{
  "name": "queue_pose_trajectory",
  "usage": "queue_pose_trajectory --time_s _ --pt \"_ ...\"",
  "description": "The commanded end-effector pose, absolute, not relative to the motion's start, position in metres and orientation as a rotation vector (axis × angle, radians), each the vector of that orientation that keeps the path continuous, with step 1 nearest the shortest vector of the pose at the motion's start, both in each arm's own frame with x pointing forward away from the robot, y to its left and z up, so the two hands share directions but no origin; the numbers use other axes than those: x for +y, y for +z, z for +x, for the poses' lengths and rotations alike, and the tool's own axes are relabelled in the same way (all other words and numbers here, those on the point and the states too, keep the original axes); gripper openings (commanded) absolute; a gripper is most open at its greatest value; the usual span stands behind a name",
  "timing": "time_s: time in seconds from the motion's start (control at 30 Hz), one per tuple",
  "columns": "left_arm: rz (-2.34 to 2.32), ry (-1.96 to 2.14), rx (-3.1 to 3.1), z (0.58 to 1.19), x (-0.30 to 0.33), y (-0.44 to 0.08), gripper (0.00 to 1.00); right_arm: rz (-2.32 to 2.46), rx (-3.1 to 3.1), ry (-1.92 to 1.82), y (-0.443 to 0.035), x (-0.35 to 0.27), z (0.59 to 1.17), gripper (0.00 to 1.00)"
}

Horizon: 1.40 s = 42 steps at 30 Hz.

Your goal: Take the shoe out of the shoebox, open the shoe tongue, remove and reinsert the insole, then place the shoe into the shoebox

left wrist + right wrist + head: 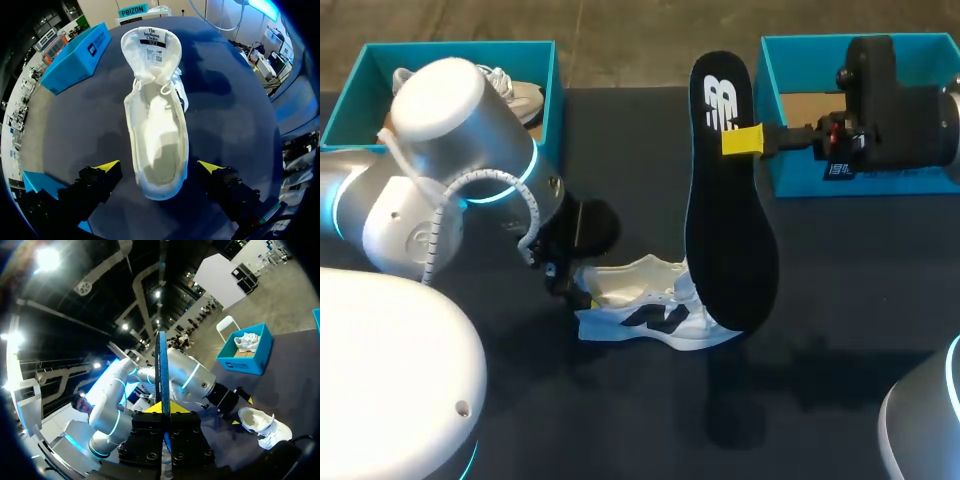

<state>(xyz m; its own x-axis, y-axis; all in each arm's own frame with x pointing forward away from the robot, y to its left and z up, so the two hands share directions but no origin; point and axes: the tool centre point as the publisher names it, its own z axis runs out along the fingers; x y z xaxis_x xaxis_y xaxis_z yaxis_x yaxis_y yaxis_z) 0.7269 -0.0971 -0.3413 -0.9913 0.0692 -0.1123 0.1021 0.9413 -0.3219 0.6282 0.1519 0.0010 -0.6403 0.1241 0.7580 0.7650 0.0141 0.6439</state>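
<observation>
Holds the insole [730, 230] aloft over the toe of the shoe [655, 320], right end effector [745, 140] clenched on it. Straddles the heel on the table [840, 300] with left end effector [159, 166] released. Hides part of that heel behind the left gripper in head view.

Dark table [840, 300]: cloth-like surface spreading under the left gripper [159, 167] and ahead of it. Spare blue box [247, 362]: open-topped, at the table's far edge, well ahead of the right gripper [162, 410]. Second white shoe [246, 341]: lies inside the other blue box, laces showing.
</observation>
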Motion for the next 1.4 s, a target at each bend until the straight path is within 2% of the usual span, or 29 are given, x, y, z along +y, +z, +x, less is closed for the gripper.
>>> queue_pose_trajectory --time_s 0.03,0.53,1.0,1.4 --pt "0.140 -0.448 3.034 0.727 -0.105 -0.340 1.00 -0.909 -1.796 -1.671 0.000 0.154 0.629 0.00" --pt "0.052 -0.199 3.116 0.736 -0.124 -0.340 1.00 -0.909 -1.796 -1.671 0.000 0.154 0.629 0.00" --pt "0.021 -0.241 3.096 0.740 -0.115 -0.339 1.00 -0.909 -1.796 -1.671 0.000 0.154 0.629 0.00" --pt "0.006 -0.343 3.080 0.754 -0.144 -0.350 1.00 -0.909 -1.796 -1.671 0.000 0.154 0.629 0.00"
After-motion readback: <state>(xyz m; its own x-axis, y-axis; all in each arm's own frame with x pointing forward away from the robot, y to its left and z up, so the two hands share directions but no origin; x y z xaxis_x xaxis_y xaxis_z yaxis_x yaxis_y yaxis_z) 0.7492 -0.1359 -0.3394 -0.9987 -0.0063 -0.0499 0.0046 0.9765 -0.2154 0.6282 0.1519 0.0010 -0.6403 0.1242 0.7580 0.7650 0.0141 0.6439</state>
